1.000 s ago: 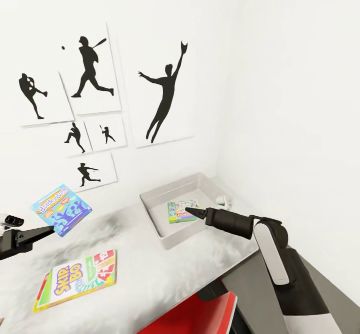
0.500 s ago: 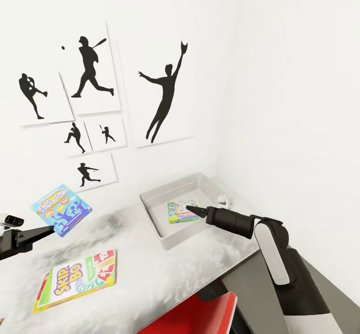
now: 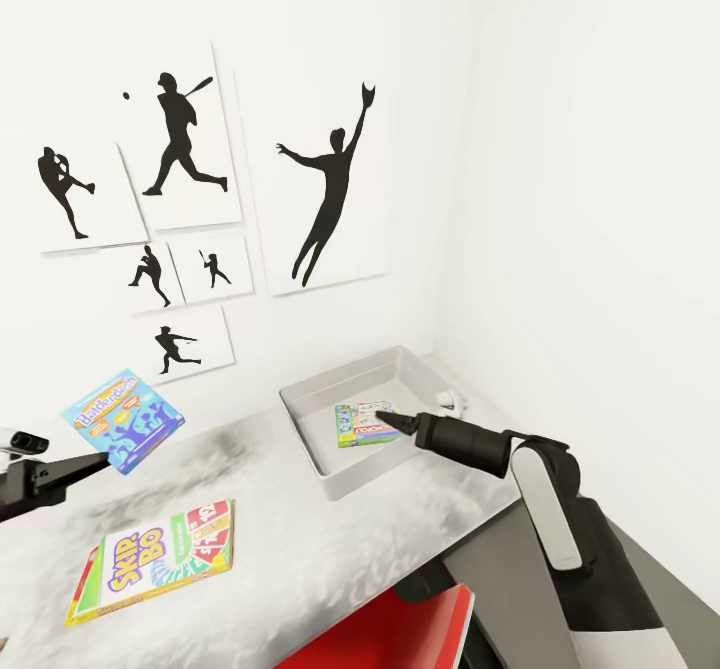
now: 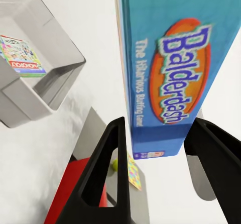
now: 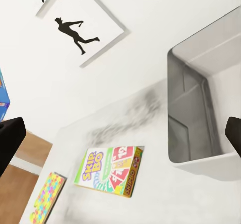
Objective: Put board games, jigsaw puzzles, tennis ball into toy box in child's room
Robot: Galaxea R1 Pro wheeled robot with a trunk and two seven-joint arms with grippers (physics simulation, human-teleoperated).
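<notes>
At far left your left gripper (image 3: 100, 461) clamps the blue Balderdash box (image 3: 122, 420) above the table (image 3: 300, 549). Below lies the Skip-Bo box (image 3: 155, 559), bare tabletop beyond. Your right gripper (image 3: 385, 415), fingers spread, hangs over the toy box (image 3: 330, 469), one game (image 3: 366, 423) inside.

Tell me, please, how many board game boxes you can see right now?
4: a blue one held in the left gripper above the table, a yellow-edged one and a colourful patterned one lying on the table, and a small one inside the grey bin. Others may be out of sight.
</notes>
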